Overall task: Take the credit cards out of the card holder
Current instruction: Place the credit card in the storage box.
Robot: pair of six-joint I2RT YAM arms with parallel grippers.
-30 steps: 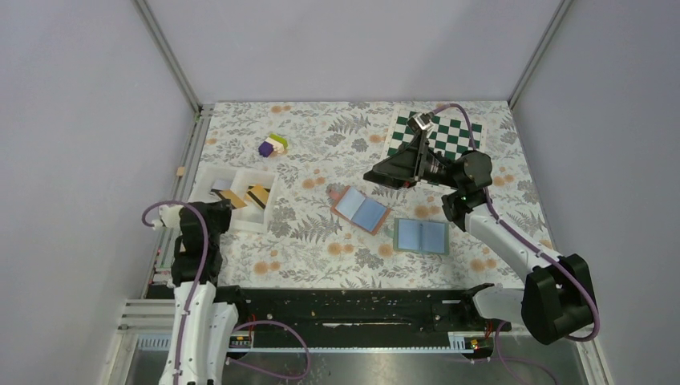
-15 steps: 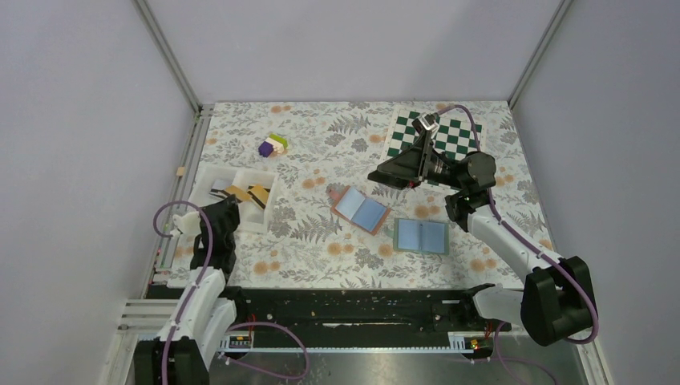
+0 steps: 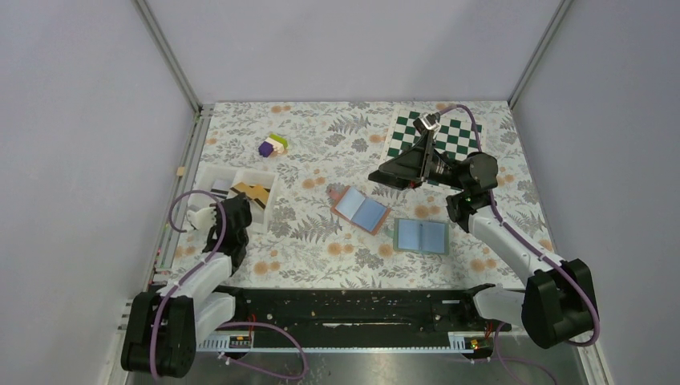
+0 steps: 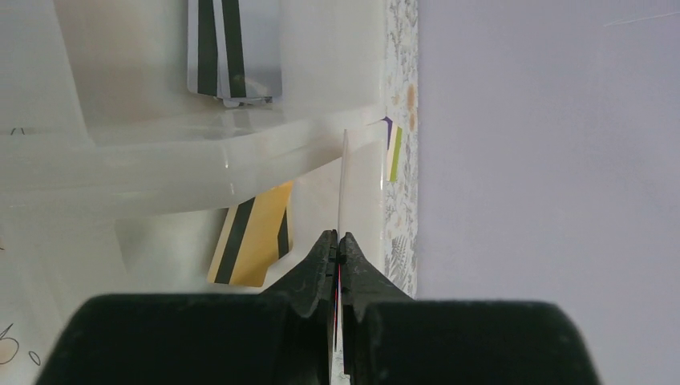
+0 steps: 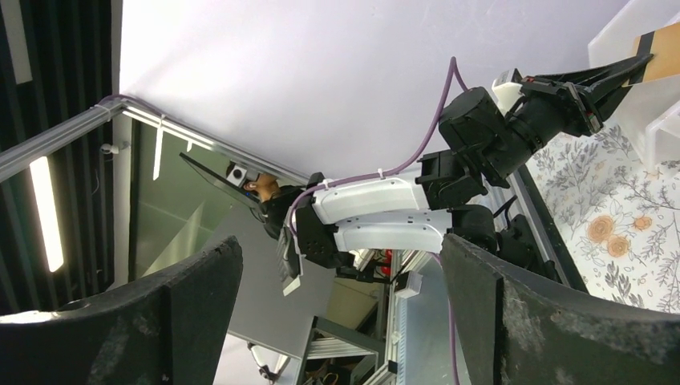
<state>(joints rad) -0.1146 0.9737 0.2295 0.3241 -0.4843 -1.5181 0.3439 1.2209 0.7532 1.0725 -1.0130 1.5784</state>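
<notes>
Surrounding floral tabletop point(image 3: 321, 249), plain grey walls point(image 3: 345, 48).

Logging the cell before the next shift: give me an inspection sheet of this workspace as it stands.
Surface: floral cloth covers the table.
Job's things: pink card holder and green card holder lie open; yellow card and grey striped card lie in the white bin.
Clutter: chequered board, coloured blocks.
Grippers: left gripper is shut on an orange card at the bin; right gripper is open, raised and empty.
Cables: purple cables loop off both arms.
Surroundings: plain walls, metal frame posts.
</notes>
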